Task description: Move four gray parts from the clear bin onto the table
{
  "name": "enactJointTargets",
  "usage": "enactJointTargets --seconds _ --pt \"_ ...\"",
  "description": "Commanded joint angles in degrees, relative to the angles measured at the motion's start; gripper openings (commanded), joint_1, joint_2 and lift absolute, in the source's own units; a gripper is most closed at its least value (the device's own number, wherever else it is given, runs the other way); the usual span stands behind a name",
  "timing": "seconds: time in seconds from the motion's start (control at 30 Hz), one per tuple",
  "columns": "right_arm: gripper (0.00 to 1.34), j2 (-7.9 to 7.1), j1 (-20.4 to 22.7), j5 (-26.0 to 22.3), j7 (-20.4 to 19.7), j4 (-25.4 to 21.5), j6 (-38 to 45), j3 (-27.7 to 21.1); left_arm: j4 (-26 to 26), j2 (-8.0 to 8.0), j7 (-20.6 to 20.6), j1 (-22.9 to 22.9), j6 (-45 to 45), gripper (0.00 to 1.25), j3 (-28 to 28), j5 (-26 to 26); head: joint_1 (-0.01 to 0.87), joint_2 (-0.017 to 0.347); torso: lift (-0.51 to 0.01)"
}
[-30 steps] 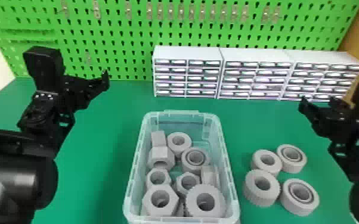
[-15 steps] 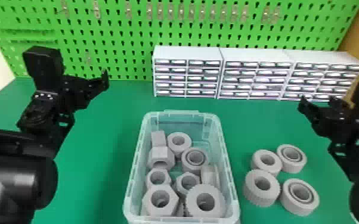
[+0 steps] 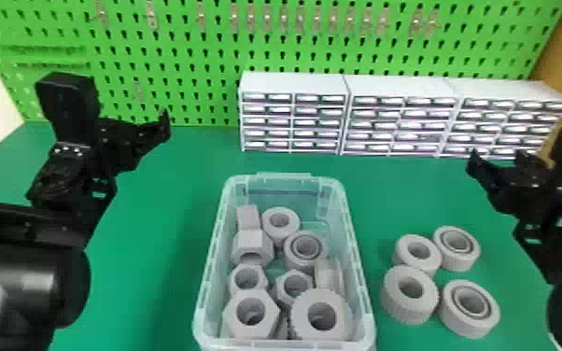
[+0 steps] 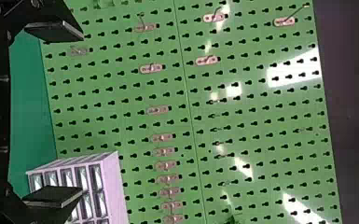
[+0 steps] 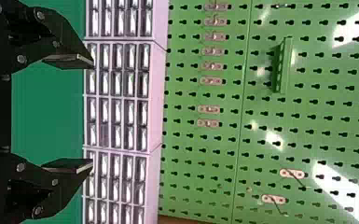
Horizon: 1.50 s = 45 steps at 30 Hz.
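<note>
In the head view my left gripper is raised at the left, away from the clear bin. My right gripper is raised at the far right, beyond the loose parts. The left wrist view has the left gripper open with nothing between its fingers; the right gripper in the right wrist view is likewise open and unloaded. Several gray parts lie in the bin, among them a hex nut and a ridged ring. Right of the bin, several gray rings, including one ring, rest on the green table.
White drawer cabinets stand along the table's back, in front of a green pegboard. Open table surface lies left of the bin and between bin and cabinets.
</note>
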Motion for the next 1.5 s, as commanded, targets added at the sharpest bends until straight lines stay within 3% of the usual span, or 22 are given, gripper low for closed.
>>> enactJointTargets --seconds 0.0,1.47 --pt "0.83 -0.01 -0.06 0.0 0.0 0.0 0.05 0.07 0.0 0.0 0.0 -0.02 0.0 1.12 -0.04 0.0 0.686 0.026 -0.05" --pt "0.83 -0.01 -0.32 -0.35 0.0 -0.35 0.23 0.33 0.0 0.0 0.0 -0.02 0.0 1.12 -0.04 -0.18 0.686 0.026 -0.05"
